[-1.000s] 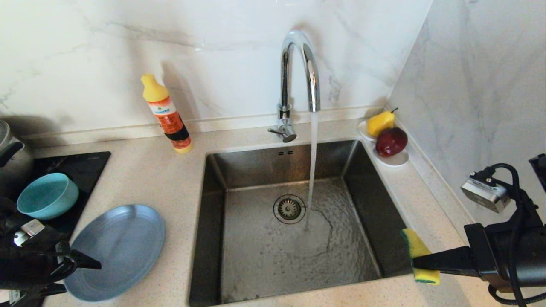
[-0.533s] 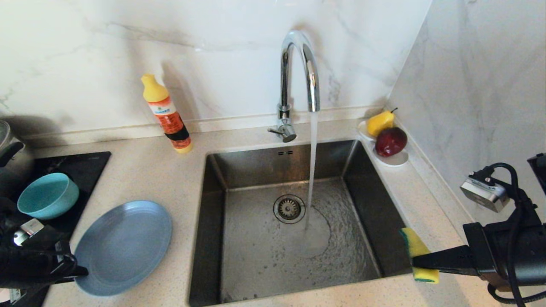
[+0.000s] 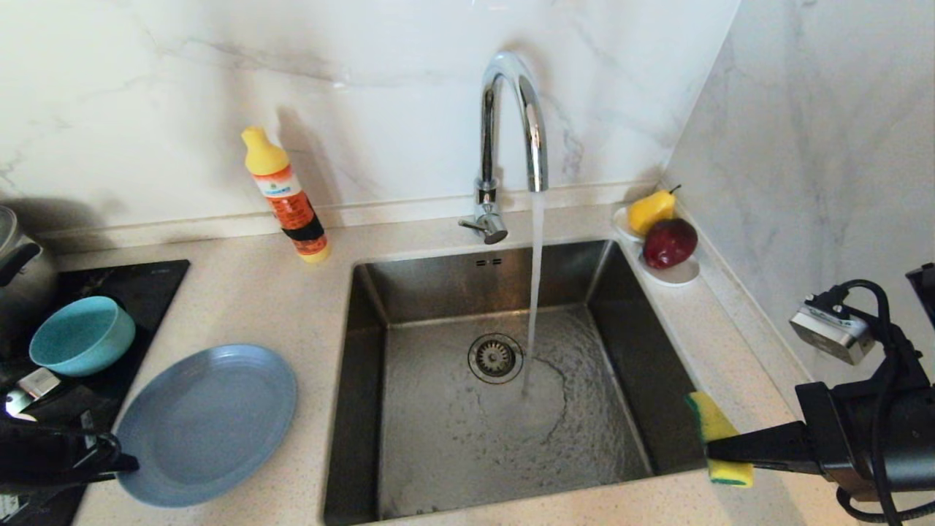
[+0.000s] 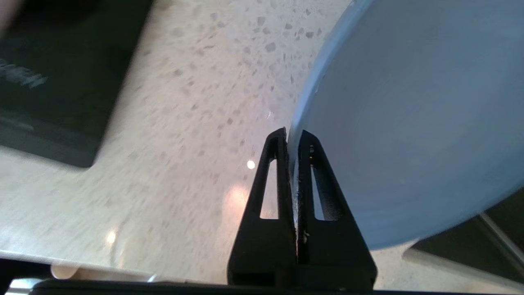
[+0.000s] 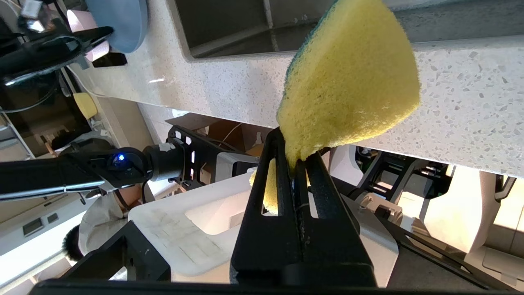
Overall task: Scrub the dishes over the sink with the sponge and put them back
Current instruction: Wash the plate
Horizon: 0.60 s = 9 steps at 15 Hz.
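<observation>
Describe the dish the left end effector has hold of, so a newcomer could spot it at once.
Start at the steel sink; on the speckled counter to its left lies the blue-grey plate, its near-left rim pinched by the left end effector. It is wide and flat, unlike the small deep teal bowl behind it on the black hob.

Speckled countertop (image 3: 263, 307) carries a soap bottle (image 3: 283, 196) (upright) and fruit dish (image 3: 676, 272).

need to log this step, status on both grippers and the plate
Left gripper shut on blue-grey plate rim, plate on counter left of sink. Right gripper shut on sponge at sink's right edge. Tap running; nothing in the way.
</observation>
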Available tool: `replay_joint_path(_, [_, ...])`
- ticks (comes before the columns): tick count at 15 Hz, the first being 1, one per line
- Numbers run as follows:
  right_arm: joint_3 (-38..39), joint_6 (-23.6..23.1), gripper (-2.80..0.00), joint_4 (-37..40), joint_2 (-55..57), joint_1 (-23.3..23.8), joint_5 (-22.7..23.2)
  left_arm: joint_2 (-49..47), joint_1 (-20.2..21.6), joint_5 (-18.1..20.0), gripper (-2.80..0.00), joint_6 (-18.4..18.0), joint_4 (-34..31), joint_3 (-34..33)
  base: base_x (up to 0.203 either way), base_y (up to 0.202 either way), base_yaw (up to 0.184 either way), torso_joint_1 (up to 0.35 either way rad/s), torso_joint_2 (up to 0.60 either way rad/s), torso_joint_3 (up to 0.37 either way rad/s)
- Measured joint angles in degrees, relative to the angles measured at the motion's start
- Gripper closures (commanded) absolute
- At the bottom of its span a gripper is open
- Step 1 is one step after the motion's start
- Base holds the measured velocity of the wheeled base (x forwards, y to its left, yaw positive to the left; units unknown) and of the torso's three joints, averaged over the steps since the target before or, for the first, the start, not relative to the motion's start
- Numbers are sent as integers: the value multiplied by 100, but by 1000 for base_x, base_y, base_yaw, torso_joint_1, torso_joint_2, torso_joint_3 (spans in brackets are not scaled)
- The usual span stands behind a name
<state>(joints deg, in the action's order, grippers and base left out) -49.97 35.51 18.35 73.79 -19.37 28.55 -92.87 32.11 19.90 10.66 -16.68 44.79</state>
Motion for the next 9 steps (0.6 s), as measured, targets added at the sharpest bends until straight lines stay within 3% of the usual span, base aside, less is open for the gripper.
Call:
replay_joint_path(6, [-28,1,0,4,-10,-10,2,1151,28,82,0,-172,-1158,491,0,0,0,0,0,0])
replay_joint_path(9, [-39,9,0,4,-82,-21,2,1782,-480,195,0,-202,-1698,736,0,0,0,0,0,0])
